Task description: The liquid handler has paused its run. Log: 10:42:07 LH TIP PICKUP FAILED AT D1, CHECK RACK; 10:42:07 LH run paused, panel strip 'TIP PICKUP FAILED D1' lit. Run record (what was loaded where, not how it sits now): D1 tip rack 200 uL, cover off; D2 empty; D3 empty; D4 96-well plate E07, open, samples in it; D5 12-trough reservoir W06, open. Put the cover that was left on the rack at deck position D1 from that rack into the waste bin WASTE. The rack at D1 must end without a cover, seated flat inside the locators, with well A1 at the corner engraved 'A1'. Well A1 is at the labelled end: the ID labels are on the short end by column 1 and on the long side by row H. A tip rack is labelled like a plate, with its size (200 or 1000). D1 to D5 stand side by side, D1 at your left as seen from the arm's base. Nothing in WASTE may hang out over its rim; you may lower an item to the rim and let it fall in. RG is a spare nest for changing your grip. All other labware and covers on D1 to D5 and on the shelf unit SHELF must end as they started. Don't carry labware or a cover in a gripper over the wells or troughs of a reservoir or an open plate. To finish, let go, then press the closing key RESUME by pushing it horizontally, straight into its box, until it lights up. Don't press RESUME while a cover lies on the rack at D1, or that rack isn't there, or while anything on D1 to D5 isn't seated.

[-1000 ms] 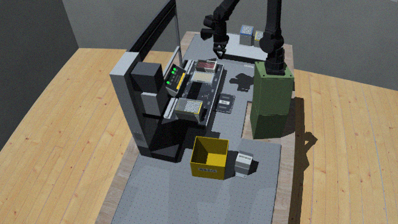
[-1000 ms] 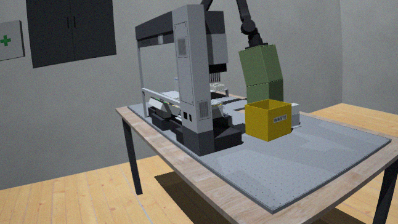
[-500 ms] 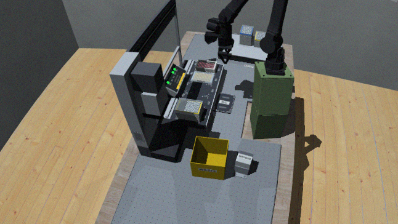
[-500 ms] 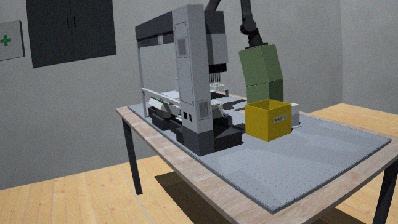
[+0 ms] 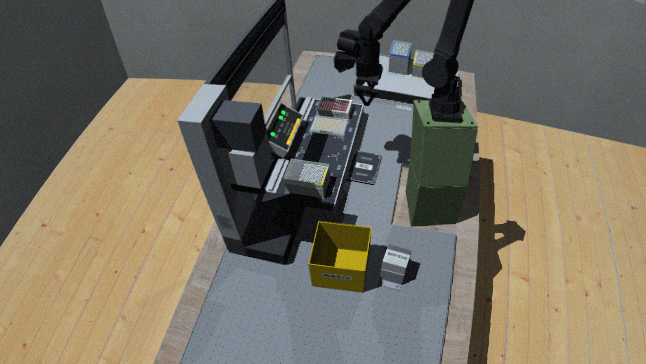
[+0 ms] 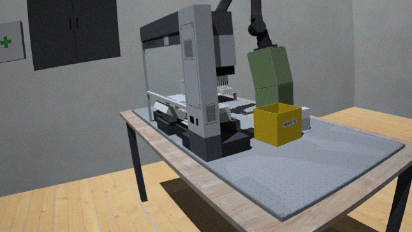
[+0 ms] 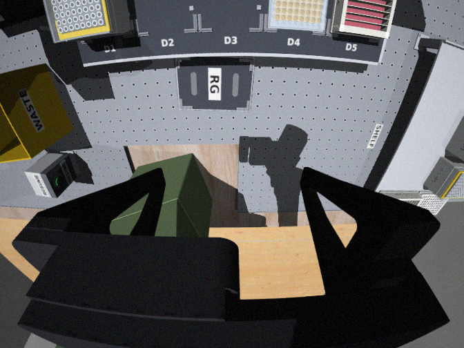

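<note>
- The cover (image 7: 80,16) lay on the tip rack (image 5: 306,176) at D1, left end of the deck.
- The gripper (image 5: 364,95) hung released and empty near the RG nest.
- Best approach: travel along the deck's front edge, clear of the plate (image 7: 297,12) and reservoir (image 7: 363,16).

Deck (image 7: 232,52) reads D2–D5, faintly D1; nest (image 7: 213,83) RG; yellow bin (image 7: 33,112) WASTE.

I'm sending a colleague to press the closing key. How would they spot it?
Start at the yellow WASTE bin near the liquid handler's foot. The small grey RESUME box stands on the bin's side towards the arm's green pedestal; it has a dark face with a green mark.
</note>
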Robot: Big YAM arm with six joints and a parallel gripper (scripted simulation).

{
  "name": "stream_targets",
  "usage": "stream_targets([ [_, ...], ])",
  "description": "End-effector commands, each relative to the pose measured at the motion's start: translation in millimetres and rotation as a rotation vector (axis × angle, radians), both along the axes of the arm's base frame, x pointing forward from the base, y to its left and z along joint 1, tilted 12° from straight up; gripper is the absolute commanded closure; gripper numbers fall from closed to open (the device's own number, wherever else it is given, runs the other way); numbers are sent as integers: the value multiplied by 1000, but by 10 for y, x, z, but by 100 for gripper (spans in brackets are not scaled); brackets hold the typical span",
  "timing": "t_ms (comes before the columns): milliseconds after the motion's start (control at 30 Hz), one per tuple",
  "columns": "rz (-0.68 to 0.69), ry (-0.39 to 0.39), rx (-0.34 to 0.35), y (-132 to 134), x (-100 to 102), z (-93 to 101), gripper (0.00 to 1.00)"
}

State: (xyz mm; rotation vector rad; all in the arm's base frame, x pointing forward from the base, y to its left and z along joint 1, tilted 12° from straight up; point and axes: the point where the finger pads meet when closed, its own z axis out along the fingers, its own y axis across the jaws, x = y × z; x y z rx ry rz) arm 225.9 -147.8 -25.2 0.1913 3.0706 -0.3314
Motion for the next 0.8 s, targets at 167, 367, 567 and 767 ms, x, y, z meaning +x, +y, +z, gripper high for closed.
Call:
stream_targets([
  [167,5,-14,-6,-75,124,-97,0],
  [367,1,8,3,254,45,-206,0],
  [567,1,-8,-2,475,156,-227,0],
  [767,2,-5,0,729,171,-286,0],
])
